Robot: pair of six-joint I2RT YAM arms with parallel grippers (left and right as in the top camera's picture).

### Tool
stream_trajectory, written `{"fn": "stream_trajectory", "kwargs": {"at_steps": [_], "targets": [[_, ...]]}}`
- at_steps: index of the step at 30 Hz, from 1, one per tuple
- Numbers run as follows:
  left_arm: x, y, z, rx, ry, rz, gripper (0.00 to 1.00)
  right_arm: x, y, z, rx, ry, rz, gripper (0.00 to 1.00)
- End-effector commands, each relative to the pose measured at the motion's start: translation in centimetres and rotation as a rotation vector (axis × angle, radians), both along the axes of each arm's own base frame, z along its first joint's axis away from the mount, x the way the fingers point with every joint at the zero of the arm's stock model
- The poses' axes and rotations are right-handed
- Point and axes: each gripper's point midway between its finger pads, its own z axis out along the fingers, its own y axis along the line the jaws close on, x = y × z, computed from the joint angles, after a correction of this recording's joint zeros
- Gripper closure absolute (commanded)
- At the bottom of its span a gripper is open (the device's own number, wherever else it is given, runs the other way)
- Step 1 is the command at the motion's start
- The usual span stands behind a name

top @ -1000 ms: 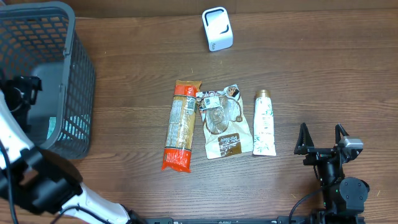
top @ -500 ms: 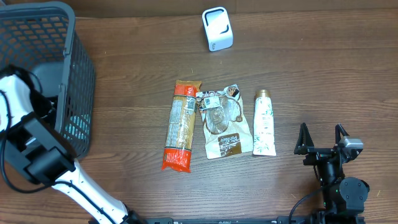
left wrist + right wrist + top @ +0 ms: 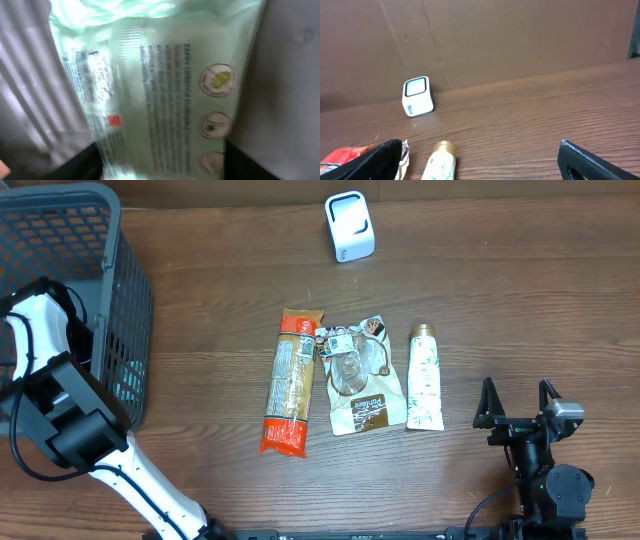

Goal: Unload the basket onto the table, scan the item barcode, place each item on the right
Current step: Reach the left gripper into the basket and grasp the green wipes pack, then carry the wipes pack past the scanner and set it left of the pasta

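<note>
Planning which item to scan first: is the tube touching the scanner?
Apart. The overhead view shows the tube lying well clear of the scanner, with a stretch of table between them. The right wrist view shows the same gap.

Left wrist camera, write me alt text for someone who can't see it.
A pale green packet with small printed text, round icons and a red square fills the blurred close-up. Grey basket slats run down the left, and the wrist's own dark fingers show at the bottom corners.
</note>
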Motion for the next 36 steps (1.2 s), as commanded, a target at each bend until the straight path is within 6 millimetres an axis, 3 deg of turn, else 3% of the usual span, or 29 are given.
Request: {"fn": "stream_trajectory", "kwargs": {"at_steps": [1, 2, 4, 7, 13, 19, 25, 27, 28, 30, 34, 35, 36], "targets": [[-1.5, -0.3, -2.3, -0.028, 0.084, -0.067, 0.59, 0.0, -0.2, -0.2, -0.004, -0.003, -0.011, 0.00], [-1.5, -0.2, -2.2, -0.029, 0.082, -0.080, 0.66, 0.0, -0.2, -0.2, -0.004, -0.003, -0.011, 0.00], [-1.3, -0.2, -2.1, -0.036, 0.076, -0.109, 0.69, 0.0, -0.2, -0.2, -0.003, -0.003, -0.011, 0.00], [-1.0, -0.4, -2.0, -0.054, 0.059, -0.147, 0.96, 0.0, -0.2, -0.2, -0.004, -0.003, -0.011, 0.00], [1.4, -1.5, -0.7, -0.143, -0.067, -0.218, 0.96, 0.0, -0.2, -0.2, -0.003, -0.003, -0.011, 0.00], [4.2, -0.6, 4.3, -0.113, -0.184, -0.283, 0.96, 0.0, -0.2, -0.2, -0.003, -0.003, -0.011, 0.00], [6.9, 1.2, 13.6, 0.034, -0.345, -0.403, 0.96, 0.0, -0.2, -0.2, -0.003, -0.003, -0.011, 0.00], [7.4, 1.5, 17.5, 0.109, -0.414, -0.448, 0.96, 0.0, -0.2, -0.2, -0.004, -0.003, -0.011, 0.00], [7.6, 1.6, 20.8, 0.177, -0.477, -0.478, 0.96, 0.0, -0.2, -0.2, -0.003, -0.003, -0.011, 0.00], [7.9, 1.4, 24.7, 0.252, -0.572, -0.515, 0.96, 0.0, -0.2, -0.2, -0.003, -0.003, -0.011, 0.00], [8.3, -2.5, 32.5, 0.338, -0.818, -0.702, 0.96, 0.0, -0.2, -0.2, -0.004, -0.003, -0.011, 0.00], [7.8, -4.6, 35.4, 0.373, -0.894, -0.767, 0.96, 0.0, -0.2, -0.2, -0.004, -0.003, -0.011, 0.00], [7.5, -6.0, 36.8, 0.386, -0.928, -0.808, 0.96, 0.0, -0.2, -0.2, -0.004, -0.003, -0.011, 0.00]]}}
